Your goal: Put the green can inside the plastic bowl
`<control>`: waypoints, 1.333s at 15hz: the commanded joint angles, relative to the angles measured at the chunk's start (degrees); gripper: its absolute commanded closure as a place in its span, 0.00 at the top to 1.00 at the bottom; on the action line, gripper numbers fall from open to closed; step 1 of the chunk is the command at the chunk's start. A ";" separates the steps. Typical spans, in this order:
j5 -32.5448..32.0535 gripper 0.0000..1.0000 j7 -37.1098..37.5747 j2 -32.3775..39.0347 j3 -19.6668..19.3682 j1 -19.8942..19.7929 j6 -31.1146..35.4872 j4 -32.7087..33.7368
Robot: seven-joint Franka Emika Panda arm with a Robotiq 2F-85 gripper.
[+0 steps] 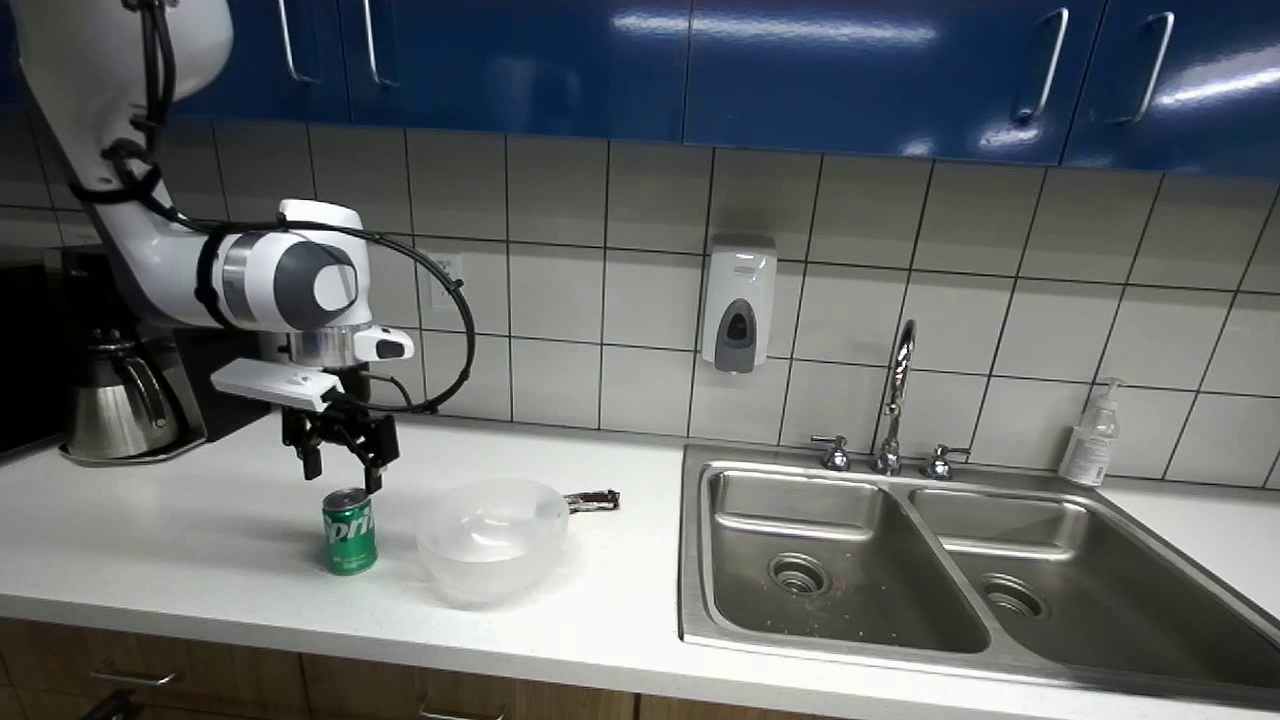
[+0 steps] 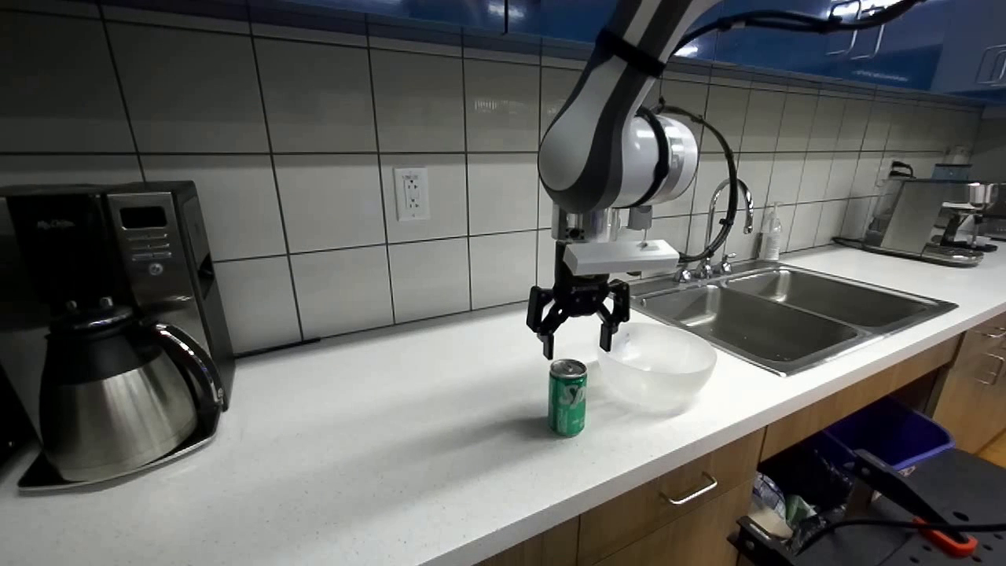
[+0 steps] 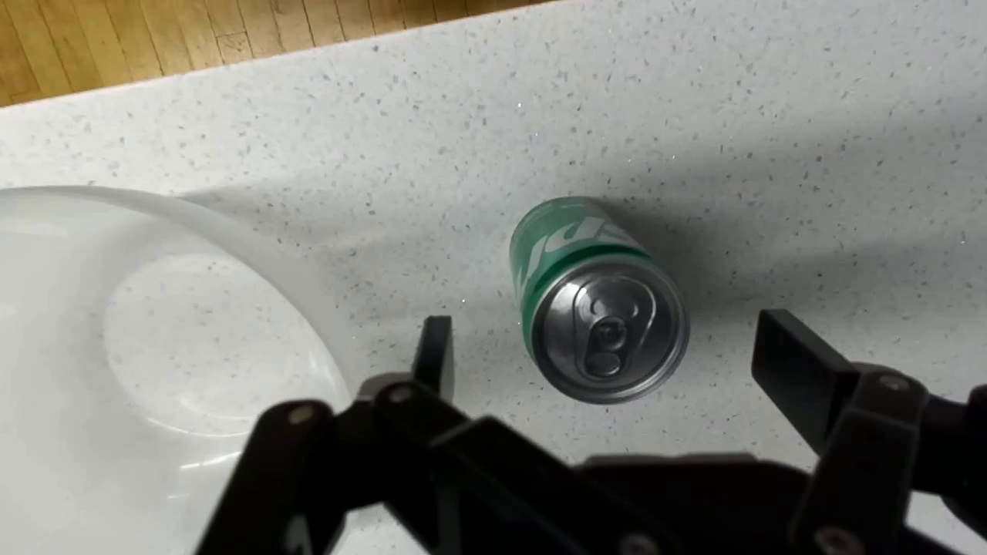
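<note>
The green can [image 1: 350,540] stands upright on the white counter in both exterior views [image 2: 567,402]. In the wrist view its silver top [image 3: 609,331] faces the camera. The plastic bowl [image 1: 485,565] is translucent and sits beside the can, on its sink side, and also shows in an exterior view [image 2: 664,381]. It fills the left of the wrist view [image 3: 69,308] and looks empty. My gripper [image 1: 342,474] is open and empty, above the can in both exterior views [image 2: 577,347]. In the wrist view the fingers [image 3: 606,347] are apart on either side of the can's top, not touching it.
A dark-and-silver object [image 1: 594,501] lies behind the bowl. A steel double sink [image 1: 845,640] with a faucet [image 1: 897,390] is beyond it. A coffee maker with a steel carafe [image 2: 118,417] stands at the other end. Blue cabinets [image 1: 520,60] hang above. The counter's front edge is near the can.
</note>
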 commanded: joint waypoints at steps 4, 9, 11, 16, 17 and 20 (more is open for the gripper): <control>0.25 1.00 -1.51 7.05 -0.71 0.89 -0.89 6.45; 0.86 1.00 -2.18 9.57 -0.44 0.74 -0.85 8.23; 0.89 1.00 -2.31 10.33 -0.45 0.75 -0.91 8.57; 1.39 1.00 -2.75 11.60 -0.18 0.53 -0.91 8.80; 1.44 1.00 -2.72 11.83 -0.18 0.56 -0.88 8.78; 1.66 1.00 -2.72 12.21 -0.03 0.54 -0.78 8.65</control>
